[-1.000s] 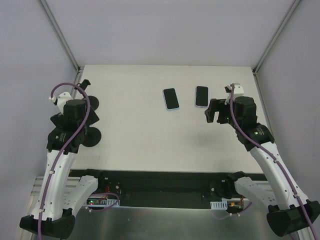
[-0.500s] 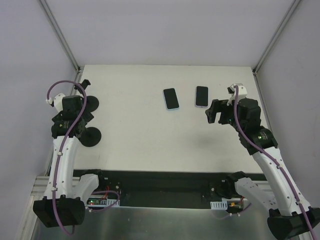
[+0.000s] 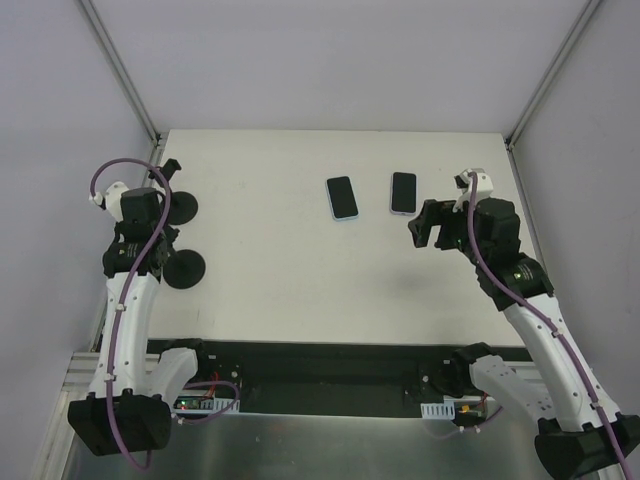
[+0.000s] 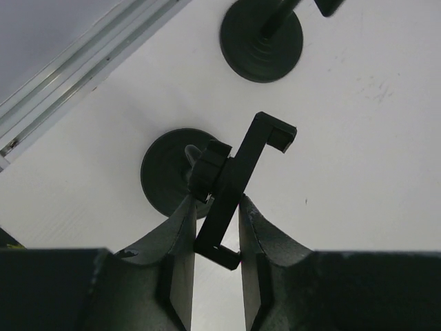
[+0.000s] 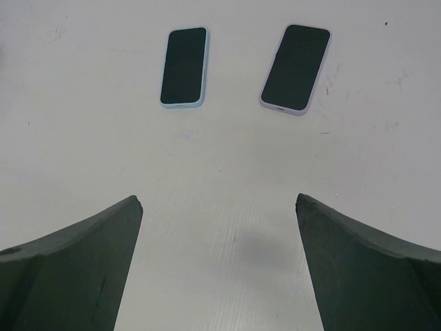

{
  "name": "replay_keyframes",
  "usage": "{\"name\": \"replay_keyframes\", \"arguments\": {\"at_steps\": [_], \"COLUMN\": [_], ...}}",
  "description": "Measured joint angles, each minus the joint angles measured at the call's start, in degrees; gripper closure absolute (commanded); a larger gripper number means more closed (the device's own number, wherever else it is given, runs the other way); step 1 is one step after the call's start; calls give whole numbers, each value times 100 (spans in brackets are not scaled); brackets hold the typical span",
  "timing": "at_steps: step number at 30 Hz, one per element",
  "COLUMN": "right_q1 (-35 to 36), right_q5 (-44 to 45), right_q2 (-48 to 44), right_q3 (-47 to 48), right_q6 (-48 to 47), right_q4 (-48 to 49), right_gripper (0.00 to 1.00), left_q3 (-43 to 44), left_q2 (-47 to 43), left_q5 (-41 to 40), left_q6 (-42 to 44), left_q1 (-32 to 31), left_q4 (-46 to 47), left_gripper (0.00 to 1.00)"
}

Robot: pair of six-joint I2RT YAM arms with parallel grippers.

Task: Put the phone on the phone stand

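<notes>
Left wrist view: left gripper (image 4: 217, 203), fingers closed on the black cradle bar of the stand (image 4: 242, 162), which tilts up and away to a hooked end; the round base sits just behind on the table (image 3: 270, 260). The hold looks meant to steady or turn the cradle so that it can take a phone. Second stand (image 4: 262, 45): same pattern, upright farther back near the table's left rail, apart from the held one and untouched. Right wrist view: right gripper (image 5: 218, 201), fingers wide apart with only bare table between them, hanging above the surface and aimed at the two phones ahead. Blue phone (image 5: 183, 67): flat, screen up, long axis running away from the arms. Lilac phone (image 5: 296, 67): flat, screen up, near the blue one but not touching it, slightly angled. Both lie toward the far middle of the table, well apart from the stands on the left side. Top external view puts the right gripper nearer the lilac phone; which of the two is meant cannot be told. Status, as judged: stand secured, phone not yet picked up, early in the task. Note: a flat phone offers little edge to grip, so the pick probably needs the fingers to straddle its narrow width.
</notes>
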Motion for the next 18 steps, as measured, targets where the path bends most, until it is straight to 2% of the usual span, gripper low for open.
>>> {"name": "replay_keyframes", "arguments": {"at_steps": [3, 6, 10, 13, 18], "right_q1": [13, 197, 1043, 1888, 2229], "right_q5": [22, 146, 640, 1095, 1062], "right_q2": [125, 560, 1596, 2363, 2791], "right_q3": [-61, 0, 448, 1005, 1427], "right_q6": [153, 280, 319, 317, 319], "right_q4": [35, 9, -271, -562, -713], "right_gripper": [4, 4, 4, 4, 4], "left_q3": [-4, 9, 195, 442, 776], "left_q2": [-2, 57, 437, 892, 1478], "left_q5": [595, 2002, 3644, 4441, 5145], "left_q6": [308, 785, 1283, 1676, 2114], "left_q1": [42, 63, -160, -828, -1851], "left_q4": [122, 304, 498, 599, 662], "left_gripper": [100, 100, 100, 100, 100]}}
